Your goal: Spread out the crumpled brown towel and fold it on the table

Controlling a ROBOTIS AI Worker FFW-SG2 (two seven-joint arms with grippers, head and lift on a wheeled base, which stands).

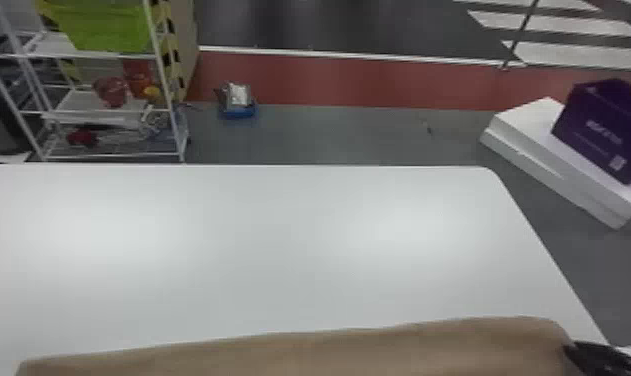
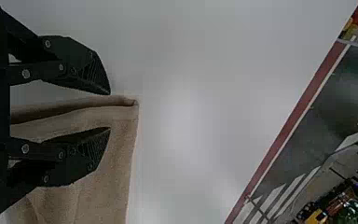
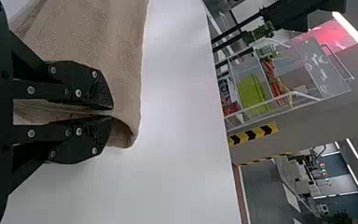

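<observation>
The brown towel lies stretched from side to side along the table's near edge, its far edge fairly straight. At its right end is my right gripper. In the right wrist view that gripper is shut on the towel near a corner, where the cloth curls over. The left wrist view has my left gripper open around a folded-over edge at the other corner of the towel, one finger over the cloth and the other just beyond its edge.
The white table extends beyond the towel. Behind its left side stands a wire shelf with a green bin. A purple box rests on white boxes on the floor to the right.
</observation>
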